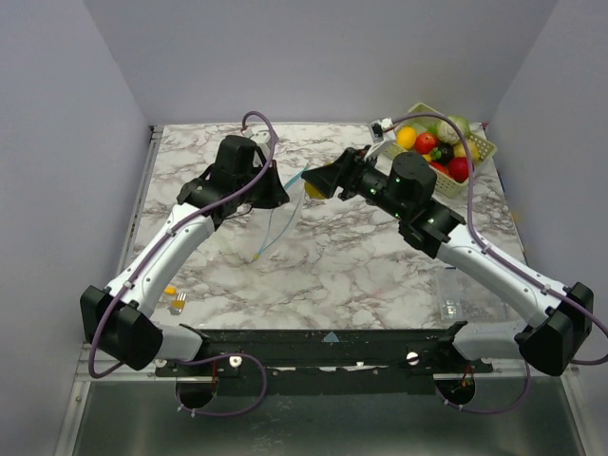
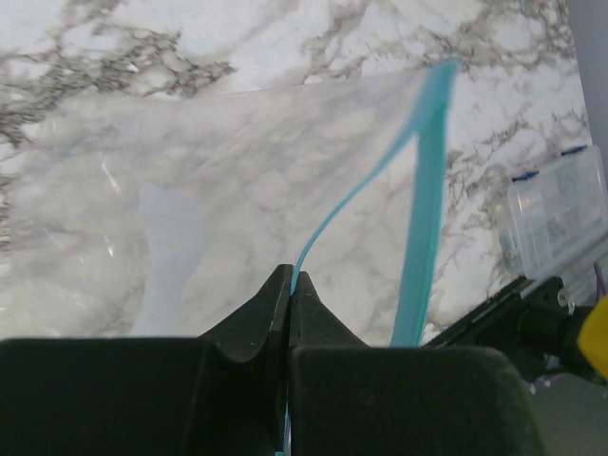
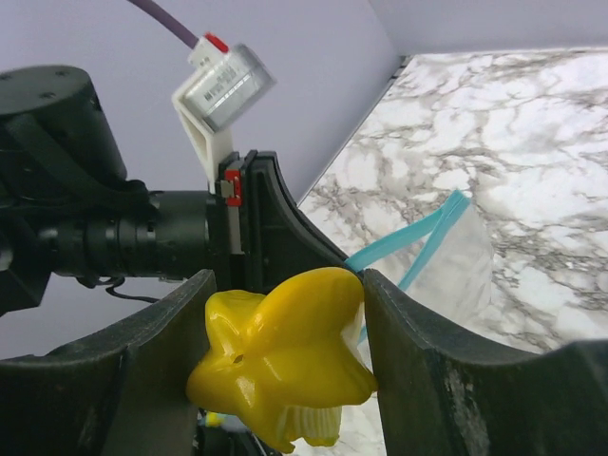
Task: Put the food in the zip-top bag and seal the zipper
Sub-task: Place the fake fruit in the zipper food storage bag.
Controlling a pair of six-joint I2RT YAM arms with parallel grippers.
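My left gripper (image 2: 289,277) is shut on the teal-blue zipper strip (image 2: 353,195) of the clear zip-top bag (image 2: 218,199) and holds the bag's mouth up above the marble table; in the top view the gripper (image 1: 281,197) holds the bag (image 1: 275,223) at the table's middle. My right gripper (image 3: 285,313) is shut on a yellow star-shaped toy fruit (image 3: 285,356), right beside the bag's mouth (image 3: 418,237); the top view shows the fruit (image 1: 312,188) next to the left gripper. More toy food (image 1: 435,144) lies in the pale green basket (image 1: 480,160) at the back right.
A stiff clear plastic item (image 1: 454,296) lies at the near right, also in the left wrist view (image 2: 556,214). Small yellow and white bits (image 1: 174,297) lie near the left arm's base. Walls close in the table on three sides.
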